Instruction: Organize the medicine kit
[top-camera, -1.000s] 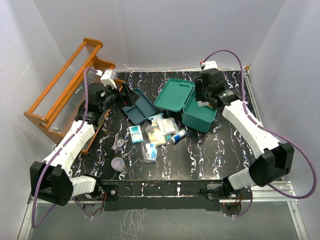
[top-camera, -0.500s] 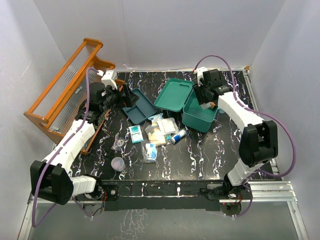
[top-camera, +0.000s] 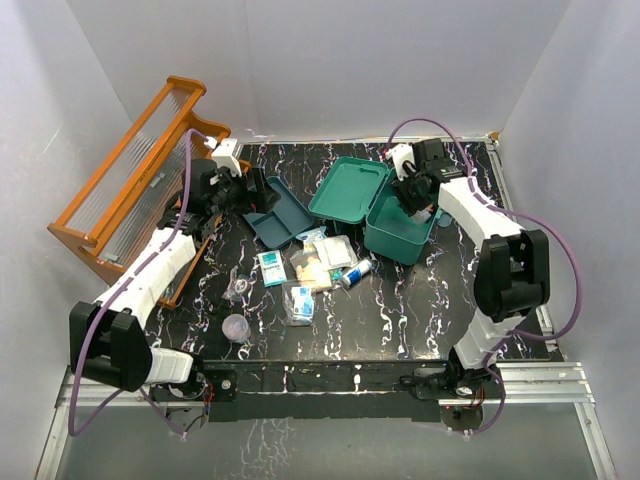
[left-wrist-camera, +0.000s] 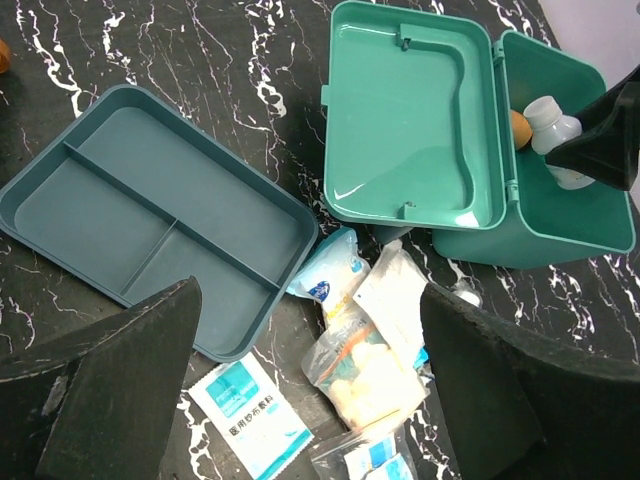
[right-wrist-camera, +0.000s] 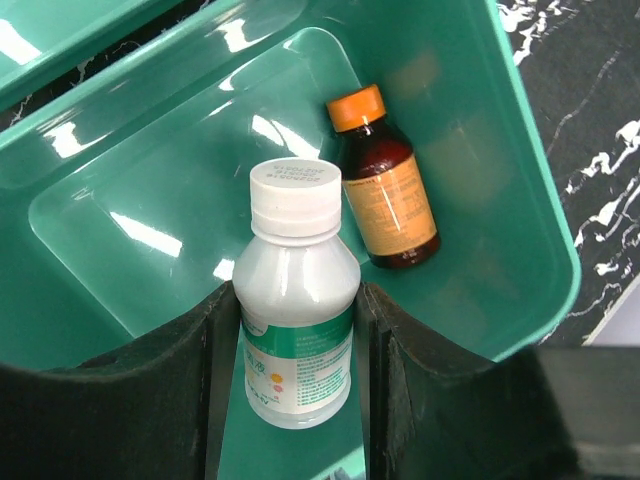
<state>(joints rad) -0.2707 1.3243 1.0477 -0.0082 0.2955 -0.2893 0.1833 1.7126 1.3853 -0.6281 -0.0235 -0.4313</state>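
The medicine kit (top-camera: 400, 232), a teal box, stands open at centre right with its lid (top-camera: 347, 190) laid back. Its divided insert tray (top-camera: 278, 212) lies apart to the left on the table. My right gripper (top-camera: 412, 200) reaches into the box, shut on a white bottle (right-wrist-camera: 297, 300) with a green label. A brown bottle with an orange cap (right-wrist-camera: 385, 190) lies on the box floor beside it. My left gripper (left-wrist-camera: 310, 300) hangs open above the near edge of the insert tray (left-wrist-camera: 150, 215), over loose packets (left-wrist-camera: 365, 370), and holds nothing.
An orange wooden rack (top-camera: 135, 175) leans at the far left. Sachets and zip bags (top-camera: 320, 262) lie in a heap in front of the tray, with a small blue tube (top-camera: 357, 272). Two small round pieces (top-camera: 236, 327) sit near the left front.
My right arm has folded in and swung the white bottle over and down into the box. The left gripper has shifted slightly right, toward the insert tray.
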